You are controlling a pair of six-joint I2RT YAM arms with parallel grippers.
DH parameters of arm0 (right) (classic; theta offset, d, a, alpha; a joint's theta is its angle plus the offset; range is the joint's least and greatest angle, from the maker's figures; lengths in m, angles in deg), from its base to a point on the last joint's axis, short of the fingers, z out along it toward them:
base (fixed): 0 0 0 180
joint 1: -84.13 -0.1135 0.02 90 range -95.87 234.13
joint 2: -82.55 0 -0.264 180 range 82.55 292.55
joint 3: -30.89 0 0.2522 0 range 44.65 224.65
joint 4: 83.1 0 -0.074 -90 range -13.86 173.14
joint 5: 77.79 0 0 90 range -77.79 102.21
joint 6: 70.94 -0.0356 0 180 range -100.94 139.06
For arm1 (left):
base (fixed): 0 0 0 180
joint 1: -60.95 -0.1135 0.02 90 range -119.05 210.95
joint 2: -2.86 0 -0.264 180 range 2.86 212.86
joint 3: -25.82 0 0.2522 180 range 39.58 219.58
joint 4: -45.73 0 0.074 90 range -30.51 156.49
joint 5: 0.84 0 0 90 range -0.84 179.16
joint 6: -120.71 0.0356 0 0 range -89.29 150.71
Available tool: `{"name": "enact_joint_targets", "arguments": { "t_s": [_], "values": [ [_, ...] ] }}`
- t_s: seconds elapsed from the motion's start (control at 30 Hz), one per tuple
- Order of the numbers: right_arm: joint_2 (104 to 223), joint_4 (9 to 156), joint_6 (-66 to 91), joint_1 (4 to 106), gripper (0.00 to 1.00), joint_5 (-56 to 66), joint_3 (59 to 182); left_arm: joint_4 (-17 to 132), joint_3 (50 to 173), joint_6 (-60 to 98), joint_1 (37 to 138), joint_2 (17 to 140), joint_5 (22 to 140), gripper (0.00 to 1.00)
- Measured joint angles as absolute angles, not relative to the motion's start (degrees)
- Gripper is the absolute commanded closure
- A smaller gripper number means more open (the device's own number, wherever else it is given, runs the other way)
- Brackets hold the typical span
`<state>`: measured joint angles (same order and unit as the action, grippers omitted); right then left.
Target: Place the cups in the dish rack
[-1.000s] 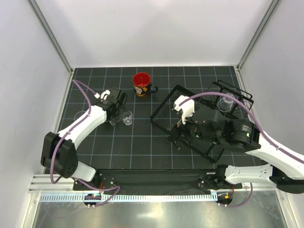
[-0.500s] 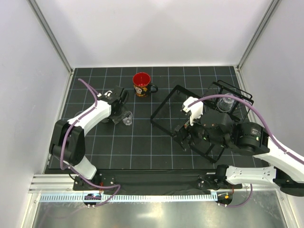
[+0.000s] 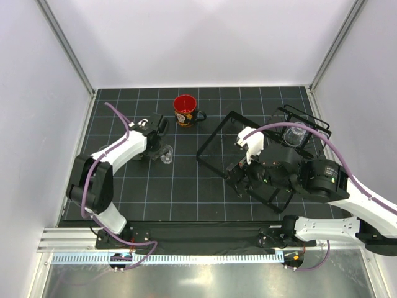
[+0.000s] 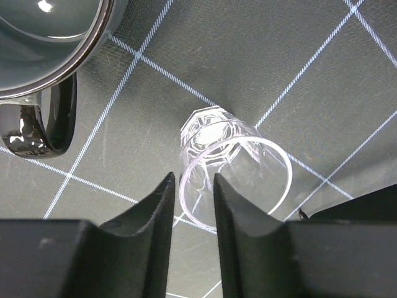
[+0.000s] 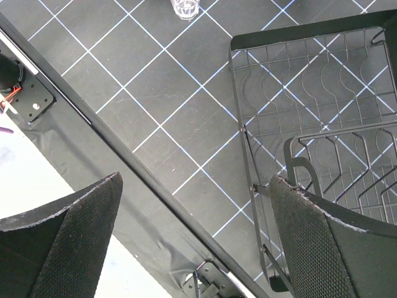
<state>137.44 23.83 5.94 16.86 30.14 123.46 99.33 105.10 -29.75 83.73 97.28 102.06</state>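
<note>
Right gripper (image 5: 195,239), centre right of the overhead view: fingers spread wide and empty, hovering over the near edge of the mat (image 5: 149,93) just beside the rack (image 5: 310,26). It is probably parked there to leave the other arm room.

Rack: open frame angled across the right half of the mat, tines up. One racked tumbler (image 3: 295,134) stands at its far end.

Left gripper (image 4: 192,205), centre left: jaws drawn narrow astride the wall of an upright tumbler (image 4: 232,164), one finger (image 4: 155,214) outside, the other over the mouth. A sliver of gap shows beside the wall, so the pinch looks not yet made. A rim grip would let the cup be lifted mouth-up and lowered among the tines.

Second tumbler (image 3: 105,150) stands at the left edge. Mug (image 3: 185,110), upper centre, waits on the mat, well apart from the rack.
</note>
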Motion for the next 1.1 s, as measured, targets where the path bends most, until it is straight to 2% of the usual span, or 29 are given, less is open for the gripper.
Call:
{"name": "enact_joint_targets", "arguments": {
  "t_s": [0.17,0.27,0.5,0.7,0.9,1.1],
  "values": [
    [137.47,23.26,5.15,16.86,0.0,30.03,123.46,98.91,104.79,-28.7,83.73,97.21,102.06,0.83],
    [137.71,23.02,4.91,16.86,0.0,29.72,123.5,98.69,104.11,-28.33,83.69,96.77,102.06,1.0],
    [138.95,22.83,3.88,16.86,0.0,28.02,123.66,98.08,101.78,-26.91,83.43,92.64,99.9,1.0],
    [139.3,23.66,3.6,16.86,0.0,26.36,124.07,94.47,97.43,-25.4,83.4,78.26,93.73,0.99],
    [140.37,26.04,3.62,16.86,0.0,24.59,124.07,85.73,95.02,-24.7,83.38,66.92,82.13,0.99],
    [140.31,28.47,2.11,16.86,0.01,23.43,124.09,69.91,85.14,-26.13,83.36,56.95,68.99,1.0]
  ]
}}
